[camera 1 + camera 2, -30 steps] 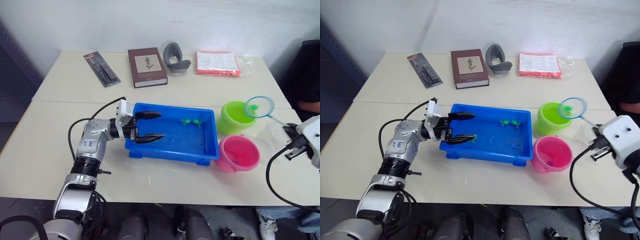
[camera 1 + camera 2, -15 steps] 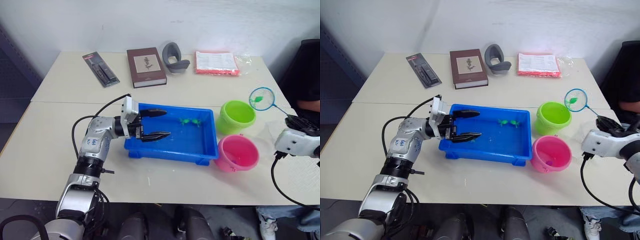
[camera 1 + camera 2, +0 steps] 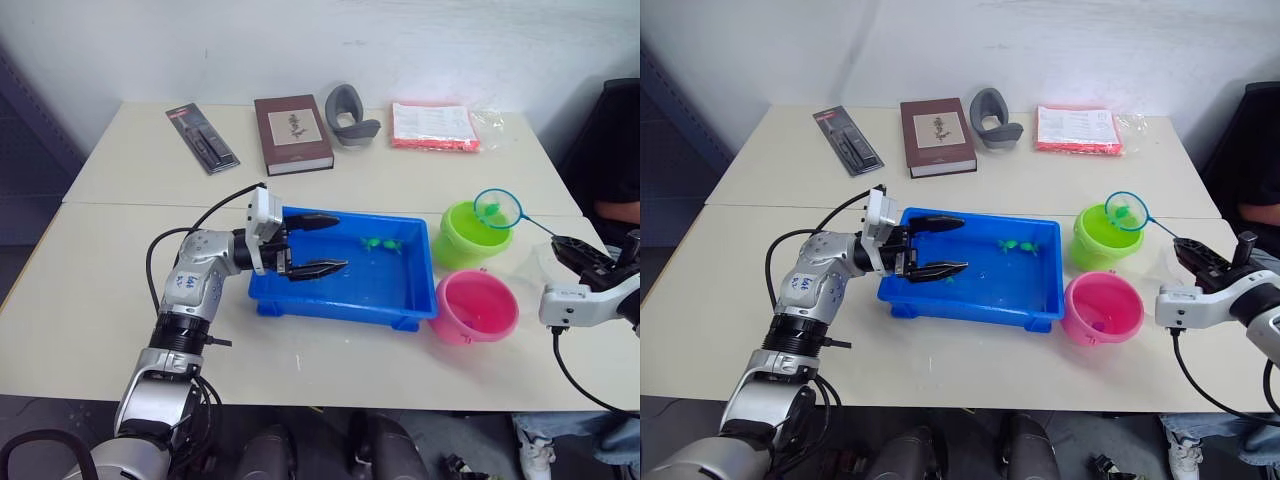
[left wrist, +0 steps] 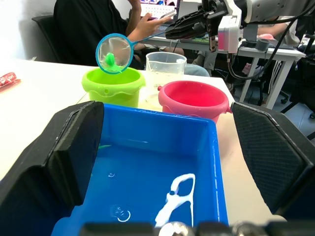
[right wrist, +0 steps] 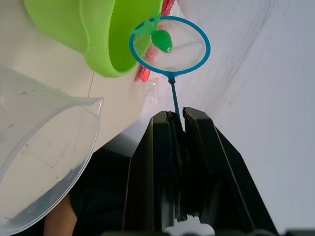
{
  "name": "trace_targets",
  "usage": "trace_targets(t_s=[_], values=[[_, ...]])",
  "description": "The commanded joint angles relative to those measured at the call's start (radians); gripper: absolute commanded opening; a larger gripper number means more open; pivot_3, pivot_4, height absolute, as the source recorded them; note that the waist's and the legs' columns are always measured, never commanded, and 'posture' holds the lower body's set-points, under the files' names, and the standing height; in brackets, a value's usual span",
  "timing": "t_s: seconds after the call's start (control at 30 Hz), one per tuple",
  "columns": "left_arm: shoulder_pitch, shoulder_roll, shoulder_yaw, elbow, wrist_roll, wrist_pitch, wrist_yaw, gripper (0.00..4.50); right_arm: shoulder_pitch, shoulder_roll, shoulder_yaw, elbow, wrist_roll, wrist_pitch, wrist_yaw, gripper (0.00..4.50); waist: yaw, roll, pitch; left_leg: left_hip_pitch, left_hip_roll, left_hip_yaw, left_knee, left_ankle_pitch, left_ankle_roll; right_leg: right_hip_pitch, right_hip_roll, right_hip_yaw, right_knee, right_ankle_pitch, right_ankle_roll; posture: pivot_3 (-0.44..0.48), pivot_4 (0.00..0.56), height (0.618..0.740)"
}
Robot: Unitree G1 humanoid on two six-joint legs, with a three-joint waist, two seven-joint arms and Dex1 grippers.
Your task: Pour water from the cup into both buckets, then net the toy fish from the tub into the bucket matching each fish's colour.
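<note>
The right gripper (image 5: 178,118) is clamped on the thin handle of the net (image 3: 498,208), and a green fish (image 5: 162,40) lies in the mesh. The hoop hangs out ahead of the fingers, over the far rim of the green bucket (image 3: 472,234). To finish well, I'd judge the wrist should roll until the mesh tips downward with the hoop centred over the bucket's mouth — not its edge — so the fish cannot drop to the table. The pink bucket (image 3: 476,305) and the cup (image 4: 166,66) sit just beside that arm.

The left gripper (image 3: 318,245) reaches level over the tub (image 3: 405,298), fingers spread and empty — two green fish (image 3: 380,243) lie beyond its tips.
</note>
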Motion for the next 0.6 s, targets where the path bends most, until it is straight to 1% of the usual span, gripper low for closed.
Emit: trace_targets(t_s=[0.03, 0.07, 0.17, 0.27, 0.37, 0.47, 0.6], values=[[-0.008, -0.008, -0.005, -0.037, -0.021, -0.001, -0.005, 4.44, -0.014, -0.031, -0.026, -0.012, -0.009, -0.046, -0.029, 0.0, 0.0, 0.0, 0.0, 0.0, 0.0, 0.0, 0.0, 0.0, 0.0, 0.0, 0.0, 0.0, 0.0, 0.0, 0.0, 0.0, 0.15, 0.74], [-0.007, -0.008, -0.006, -0.038, -0.021, 0.0, -0.005, 4.44, -0.015, -0.03, -0.017, -0.016, -0.004, -0.062, -0.028, 0.0, 0.0, 0.0, 0.0, 0.0, 0.0, 0.0, 0.0, 0.0, 0.0, 0.0, 0.0, 0.0, 0.0, 0.0, 0.0, 0.0, 0.15, 0.74], [-0.004, -0.008, -0.003, -0.038, -0.019, -0.006, -0.002, 4.44, -0.014, -0.03, -0.06, 0.046, -0.021, -0.04, -0.057, 0.0, 0.0, 0.0, 0.0, 0.0, 0.0, 0.0, 0.0, 0.0, 0.0, 0.0, 0.0, 0.0, 0.0, 0.0, 0.0, 0.0, 0.15, 0.74], [0.007, -0.005, -0.005, -0.041, -0.021, -0.004, -0.012, 4.44, -0.013, -0.025, -0.01, 0.038, -0.023, -0.087, -0.065, 0.0, 0.0, 0.0, 0.0, 0.0, 0.0, 0.0, 0.0, 0.0, 0.0, 0.0, 0.0, 0.0, 0.0, 0.0, 0.0, 0.0, 0.15, 0.74], [0.009, -0.003, 0.0, -0.035, -0.019, -0.011, -0.007, 4.44, -0.014, -0.029, -0.038, 0.096, -0.05, -0.071, -0.112, 0.0, -0.002, 0.0, 0.0, 0.0, 0.0, 0.0, 0.0, 0.0, 0.0, 0.0, 0.0, 0.0, 0.0, 0.0, 0.0, 0.0, 0.15, 0.74], [0.009, -0.001, -0.003, -0.031, -0.019, -0.013, -0.015, 4.44, 0.0, -0.027, 0.012, 0.08, -0.053, -0.124, -0.115, 0.0, -0.001, 0.0, 0.0, 0.0, 0.0, 0.0, -0.001, 0.001, 0.0, 0.0, 0.0, 0.001, 0.0, 0.0, 0.0, 0.0, 0.15, 0.74], [0.005, -0.001, 0.006, -0.02, -0.016, -0.023, -0.006, 4.44, -0.011, -0.017, -0.032, 0.145, -0.052, -0.065, -0.141, 0.0, 0.0, 0.0, 0.0, 0.0, 0.0, 0.0, -0.001, 0.001, 0.0, 0.0, 0.0, 0.002, 0.0, 0.0, 0.0, 0.0, 0.15, 0.74]])
